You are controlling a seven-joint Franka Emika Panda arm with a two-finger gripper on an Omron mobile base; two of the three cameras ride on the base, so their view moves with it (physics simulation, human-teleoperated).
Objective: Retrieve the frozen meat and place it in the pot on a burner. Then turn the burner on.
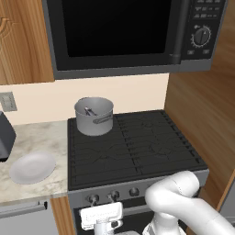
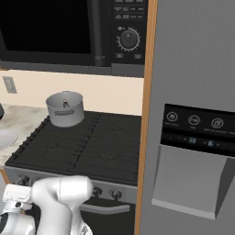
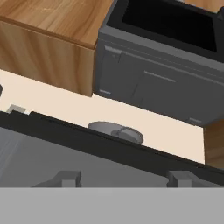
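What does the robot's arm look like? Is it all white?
Mostly white, yes. The arm is made of smooth, rounded, glossy white tube-like segments, with darker parts at the joints. Its hand is a boxy white block, and the gripper has two small dark grey finger tips.

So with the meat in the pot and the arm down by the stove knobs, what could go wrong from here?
1. The knobs look alike in a row, so the claw could turn one for a different burner than the back left one under the pot.
2. The claw hangs low in front of the stove; a wide swing might bump the front panel.
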